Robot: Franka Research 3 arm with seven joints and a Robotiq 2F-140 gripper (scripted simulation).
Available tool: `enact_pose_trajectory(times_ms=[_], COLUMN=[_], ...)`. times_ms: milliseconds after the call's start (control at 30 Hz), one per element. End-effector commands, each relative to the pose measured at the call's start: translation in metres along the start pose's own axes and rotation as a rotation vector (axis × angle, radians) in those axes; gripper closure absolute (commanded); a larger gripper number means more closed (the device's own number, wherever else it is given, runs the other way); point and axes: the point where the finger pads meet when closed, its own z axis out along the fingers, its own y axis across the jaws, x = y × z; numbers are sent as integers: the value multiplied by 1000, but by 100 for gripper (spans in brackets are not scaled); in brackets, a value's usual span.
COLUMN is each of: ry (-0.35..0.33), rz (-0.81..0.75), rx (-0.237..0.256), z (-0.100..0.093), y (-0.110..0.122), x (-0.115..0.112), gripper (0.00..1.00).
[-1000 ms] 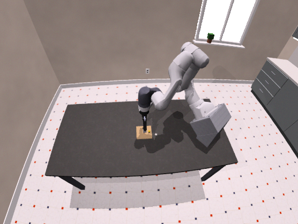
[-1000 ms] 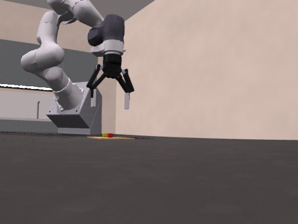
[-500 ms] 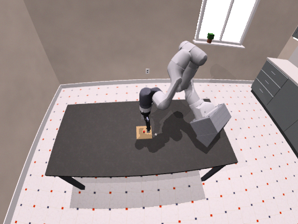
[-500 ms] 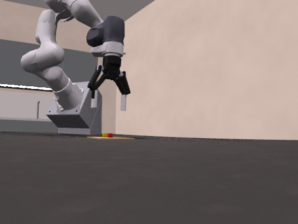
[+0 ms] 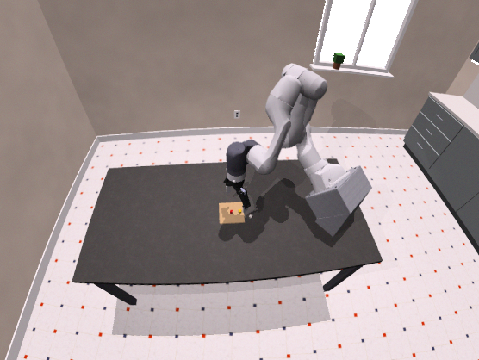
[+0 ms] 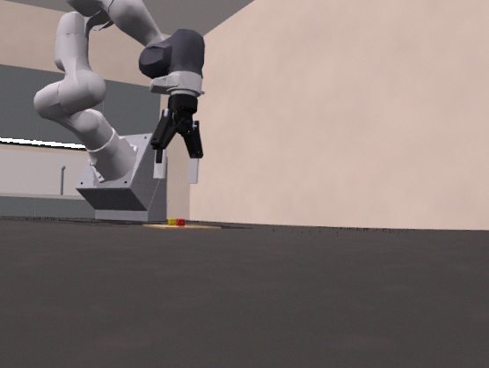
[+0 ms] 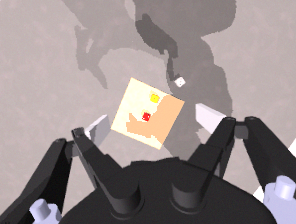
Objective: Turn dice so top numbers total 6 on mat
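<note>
Dark tabletop (image 6: 244,299) (image 5: 151,241) (image 7: 35,75) occupies the foreground of the exterior view. Farther back, a thin tan mat (image 6: 204,227) (image 5: 224,219) (image 7: 129,100) lies flat, bearing a yellow die (image 6: 171,222) (image 5: 239,211) (image 7: 155,98) and a red die (image 6: 180,222) (image 5: 231,211) (image 7: 146,116). Above them hangs the Robotiq gripper (image 6: 176,176) (image 5: 237,201) (image 7: 152,117), fingers spread wide, pointing down, well apart from dice and mat. The grey-white arm (image 6: 81,92) (image 5: 284,95) rises from an angled grey mount (image 6: 156,207) (image 5: 340,200). In the top view, the red and yellow dice sit within the mat's outline, apart from each other; a white die (image 5: 251,216) (image 7: 180,81) rests on the tabletop, off the mat, near its edge on the mount side. A potted plant (image 5: 339,58) stands on the windowsill (image 5: 353,71). The wrist view confirms two dice on the mat and the white one outside, in shadow near a corner. Pale pads (image 7: 210,117) appear on either side of the mat, with nothing gripped. Numbers on the dice tops are too small to read.

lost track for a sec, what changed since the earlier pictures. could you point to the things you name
The open black two-finger end effector (image 5: 237,199) (image 6: 176,176) (image 7: 152,117) turned, its fingers now spread apart in the top view; nothing was gripped. The red (image 5: 231,211) (image 6: 180,222) (image 7: 146,116), yellow (image 5: 239,211) (image 6: 171,222) (image 7: 155,98) and white dice (image 5: 251,216) (image 7: 180,81) and flat tan mat (image 5: 225,219) (image 6: 202,227) (image 7: 131,90) stayed put.
</note>
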Motion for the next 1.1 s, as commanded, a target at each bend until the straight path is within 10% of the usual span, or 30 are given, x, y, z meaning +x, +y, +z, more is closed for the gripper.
enact_pose_trajectory(times_ms=[0,1067], ry=[-2,12], rz=[-174,-883], rx=[2,6], z=[0,8], y=[1,22], x=[2,22], gripper=[0,0])
